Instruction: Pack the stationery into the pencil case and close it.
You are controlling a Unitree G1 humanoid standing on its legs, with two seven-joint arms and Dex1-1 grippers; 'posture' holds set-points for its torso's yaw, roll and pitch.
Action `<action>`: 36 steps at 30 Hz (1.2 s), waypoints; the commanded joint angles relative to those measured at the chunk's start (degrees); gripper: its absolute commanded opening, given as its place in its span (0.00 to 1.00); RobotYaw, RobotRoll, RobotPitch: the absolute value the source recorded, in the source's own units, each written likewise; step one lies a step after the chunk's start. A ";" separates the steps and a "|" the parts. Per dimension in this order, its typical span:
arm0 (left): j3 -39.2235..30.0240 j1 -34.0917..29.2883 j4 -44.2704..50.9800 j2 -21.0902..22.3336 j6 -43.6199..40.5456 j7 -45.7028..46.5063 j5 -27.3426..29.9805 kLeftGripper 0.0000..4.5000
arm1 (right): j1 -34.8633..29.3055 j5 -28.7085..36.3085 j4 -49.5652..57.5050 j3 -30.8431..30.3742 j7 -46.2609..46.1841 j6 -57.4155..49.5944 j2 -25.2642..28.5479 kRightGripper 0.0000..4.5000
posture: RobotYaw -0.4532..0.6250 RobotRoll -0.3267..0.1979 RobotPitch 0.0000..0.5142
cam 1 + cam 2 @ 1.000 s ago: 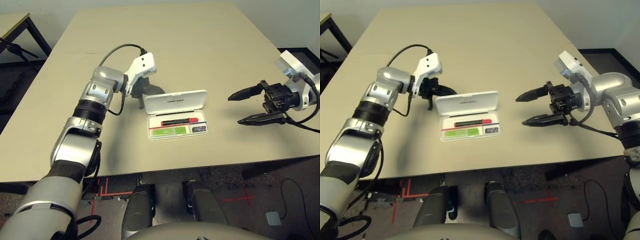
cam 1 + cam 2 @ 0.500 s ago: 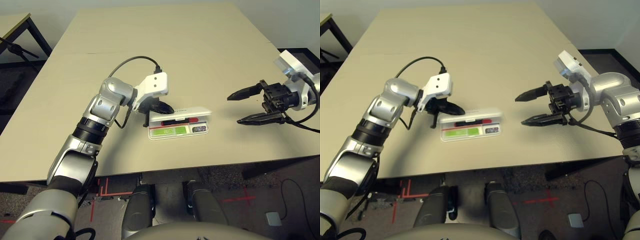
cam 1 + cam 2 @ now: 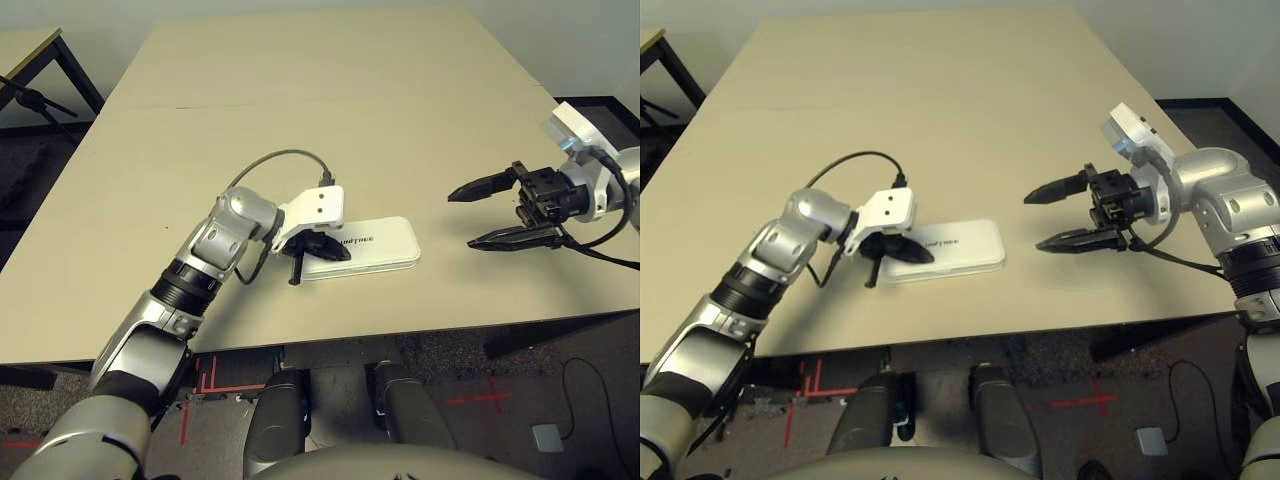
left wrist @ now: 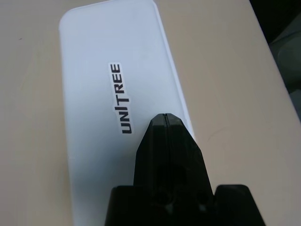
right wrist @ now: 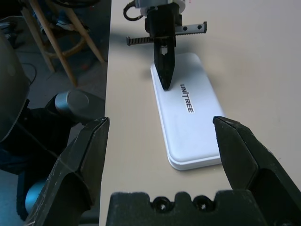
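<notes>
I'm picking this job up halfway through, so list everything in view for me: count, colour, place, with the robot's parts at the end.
pencil case: one, white with dark UNITREE lettering, lid down, on the table near its front edge
table: one, beige, in front of the robot
second table: one, partly seen, beyond the big table's left side
left gripper: one, black, fingers together, over the lid's left part
right gripper: one, black, fingers apart and empty, right of the case
arms: two, silver, one on each side

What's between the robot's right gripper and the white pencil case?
Just bare table. In the left eye view, nothing lies between the open right gripper and the closed white pencil case.
</notes>
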State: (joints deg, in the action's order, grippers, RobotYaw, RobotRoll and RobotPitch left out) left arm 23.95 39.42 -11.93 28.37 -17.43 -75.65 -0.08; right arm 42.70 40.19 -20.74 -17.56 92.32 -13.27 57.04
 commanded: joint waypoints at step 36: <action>-38.94 -9.15 7.67 -1.26 -15.92 32.93 18.03 0.99 | -4.70 -14.31 -19.81 26.48 -31.81 13.33 -17.68 1.00 | 0.39 0.62 0.22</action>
State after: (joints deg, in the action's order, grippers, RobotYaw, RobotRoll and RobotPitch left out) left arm -13.36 31.78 -3.99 27.95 -34.52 -46.37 17.65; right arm 38.86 27.52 -38.92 7.15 64.35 -2.14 40.18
